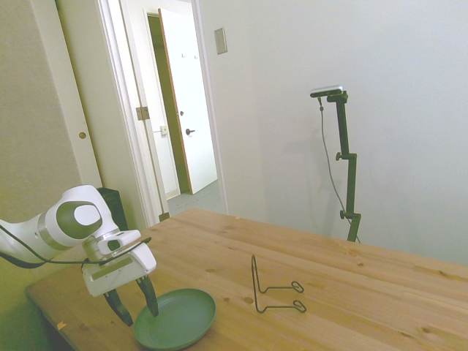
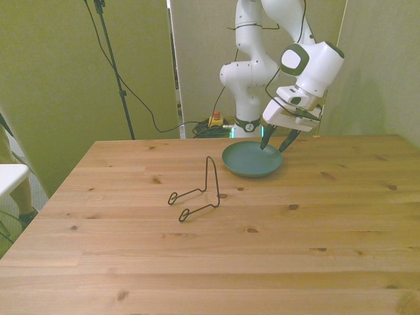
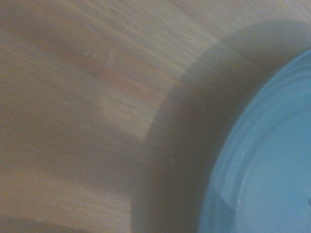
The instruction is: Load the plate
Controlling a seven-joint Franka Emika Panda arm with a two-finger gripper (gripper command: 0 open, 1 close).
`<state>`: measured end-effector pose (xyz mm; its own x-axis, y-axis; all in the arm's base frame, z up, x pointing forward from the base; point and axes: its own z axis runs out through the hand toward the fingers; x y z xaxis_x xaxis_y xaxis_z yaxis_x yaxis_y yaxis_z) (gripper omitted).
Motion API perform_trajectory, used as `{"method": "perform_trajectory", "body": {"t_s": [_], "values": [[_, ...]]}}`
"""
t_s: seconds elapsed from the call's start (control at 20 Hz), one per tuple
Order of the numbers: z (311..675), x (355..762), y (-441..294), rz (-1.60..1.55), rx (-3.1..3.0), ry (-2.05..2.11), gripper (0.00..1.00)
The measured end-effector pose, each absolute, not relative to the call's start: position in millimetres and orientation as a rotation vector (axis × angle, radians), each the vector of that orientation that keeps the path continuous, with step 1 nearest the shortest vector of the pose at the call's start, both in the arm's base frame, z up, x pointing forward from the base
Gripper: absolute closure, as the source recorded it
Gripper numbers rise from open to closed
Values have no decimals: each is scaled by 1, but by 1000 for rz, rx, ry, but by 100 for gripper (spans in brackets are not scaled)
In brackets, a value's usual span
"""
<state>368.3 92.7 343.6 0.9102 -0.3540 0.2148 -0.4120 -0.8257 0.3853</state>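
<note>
- Table [image 2: 216, 262]: wooden planks with knots. In the front view the near half carries nothing but the grain.
- Wire stand [image 2: 199, 190]: thin black wire, upright loop with two feet lying flat on the table. In the front view it sits left of the table's middle, at about 8 o'clock from the plate and well apart from it. In the side view [image 1: 272, 287] it stands at 3 o'clock from the plate.
- Plate [image 2: 252, 159]: round, shallow, dark green, raised rim. It lies flat on the table near the far edge in the front view; in the side view [image 1: 175, 319] it lies at the table's near corner. Nothing rests in it.
- Tool [image 2: 275, 140]: tilted, fingers spread apart, holding nothing. The two dark fingers straddle the plate's rim at about 2 o'clock in the front view. One fingertip [image 2: 264, 142] is over the plate's inside, the other [image 2: 285, 144] outside the rim. In the side view [image 1: 136, 305] one finger is down on the plate's left rim and the other beside it over the table. Whether the fingertips touch the plate cannot be told.
- Wrist view: blurred. It shows an arc of the plate's rim [image 3: 243, 160] and bare table planks [image 3: 87, 97] beside it, with a shadow along the rim.
- Arm [image 2: 308, 62]: white, reaching down to the plate's far side.
</note>
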Motion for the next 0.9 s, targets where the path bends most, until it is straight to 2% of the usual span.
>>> {"method": "perform_trajectory", "body": {"t_s": [0.35,0.9], "values": [[342,364,85,337,2661,-458,100],[336,366,80,323,2665,-467,100]]}}
